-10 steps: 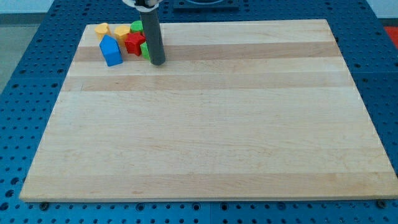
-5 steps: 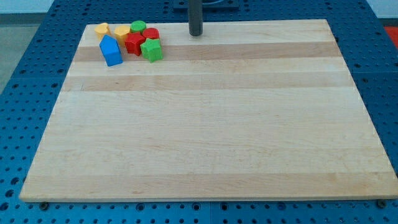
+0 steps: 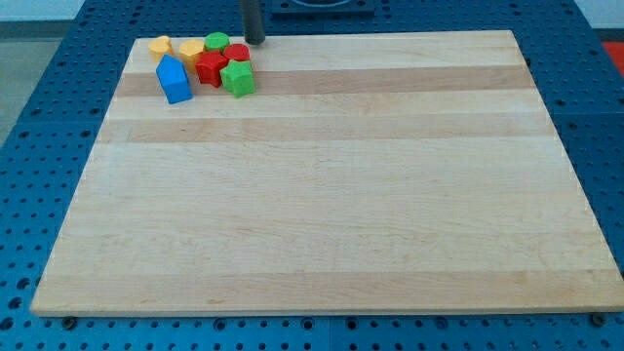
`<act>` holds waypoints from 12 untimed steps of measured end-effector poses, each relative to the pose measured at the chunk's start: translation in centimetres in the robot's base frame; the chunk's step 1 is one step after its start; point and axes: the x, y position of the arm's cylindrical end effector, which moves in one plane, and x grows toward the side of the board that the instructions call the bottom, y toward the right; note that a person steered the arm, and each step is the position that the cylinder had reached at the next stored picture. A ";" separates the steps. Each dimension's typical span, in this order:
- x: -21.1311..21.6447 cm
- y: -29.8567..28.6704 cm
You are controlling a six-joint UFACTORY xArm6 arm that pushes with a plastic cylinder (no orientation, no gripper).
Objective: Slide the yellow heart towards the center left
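Observation:
Several blocks are clustered at the board's top left corner. Two yellow blocks lie there, one (image 3: 159, 45) at the far left and one (image 3: 191, 49) to its right; the far-left one is the heart. A green round block (image 3: 216, 41), a red block (image 3: 237, 53), a red block (image 3: 210, 67), a green star (image 3: 238, 78) and a blue block (image 3: 175, 80) crowd around them. My tip (image 3: 253, 41) is at the board's top edge, just right of the green round block and apart from both yellow blocks.
The wooden board (image 3: 331, 195) lies on a blue perforated table (image 3: 29, 146). The rod runs out of the view's top.
My tip left the green star's right side, went up and right to the top edge, then came back left along it. The blocks have not moved in the last half second.

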 end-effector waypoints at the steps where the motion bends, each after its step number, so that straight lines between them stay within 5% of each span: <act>1: -0.1 -2.3; 7: -0.1 -12.2; 12: 2.6 -13.2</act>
